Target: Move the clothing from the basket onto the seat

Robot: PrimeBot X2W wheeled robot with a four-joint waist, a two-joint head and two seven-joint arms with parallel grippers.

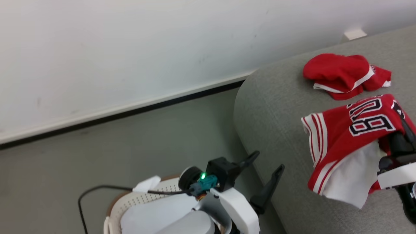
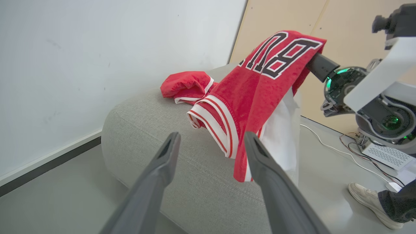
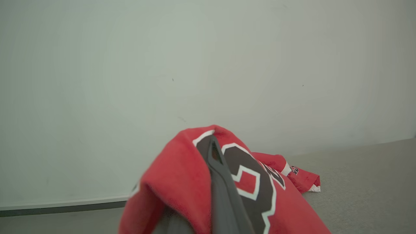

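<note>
The clothing [image 1: 351, 130], a red jersey with white trim and white lining, hangs from my right gripper [image 1: 399, 141] over the grey seat [image 1: 276, 107]. That gripper is shut on it, with the fabric draped over its fingers [image 3: 216, 162]. In the left wrist view the jersey [image 2: 256, 94] dangles above the seat [image 2: 146, 136] from the right gripper [image 2: 320, 66]. A second red garment [image 1: 341, 73] lies crumpled farther back on the seat. My left gripper [image 1: 263, 174] is open and holds nothing, above the basket [image 1: 139, 198] near the seat's rounded end.
The pale white bottom of the basket shows. A black cable [image 1: 97, 188] loops from my left wrist, above the floor. The wall and its dark baseboard [image 1: 130, 112] stand behind. A person's shoe [image 2: 370, 201] and floor cables show to the right of the seat.
</note>
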